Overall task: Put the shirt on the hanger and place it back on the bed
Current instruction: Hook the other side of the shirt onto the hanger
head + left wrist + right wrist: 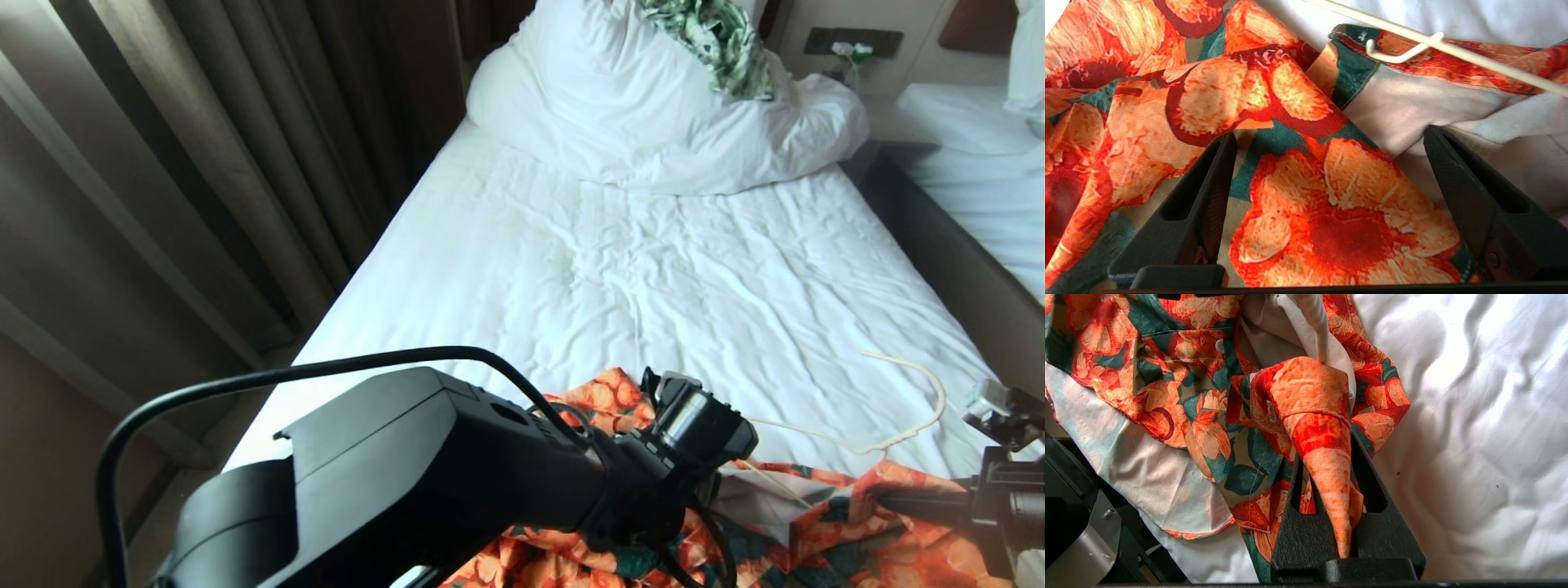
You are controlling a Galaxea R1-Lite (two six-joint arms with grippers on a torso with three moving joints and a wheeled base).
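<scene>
The floral shirt (824, 531) lies crumpled at the foot of the bed (620, 278), its orange flowers bunched on the wrinkled white sheet and its pale lining turned up in places; the cream wire hanger (898, 416) rests partly on the shirt and partly on the sheet just beyond it, its hook curling toward the bed's right edge, one thin arm running in under the cloth.

The left gripper (1327, 171) hovers low over the shirt, its black fingers (1196, 204) spread wide with a fold of orange fabric lying loose between them, nothing pinched; in the left wrist view the hanger's rod crosses just past the collar edge, above the pale lining.

The right gripper (1327, 490) sits at the shirt's right side, near the bed's right edge, its fingers pressed together on a gathered cone of flowered cloth that rises up between them; a white button shows on the placket nearby.

Up at the head of the bed the white duvet (653, 122) is heaped in a mound, a green-and-white leaf-print cloth (718, 41) draped on top of it; heavy curtains (204, 163) hang along the bed's left side, and a second bed (980, 163) stands off to its right.
</scene>
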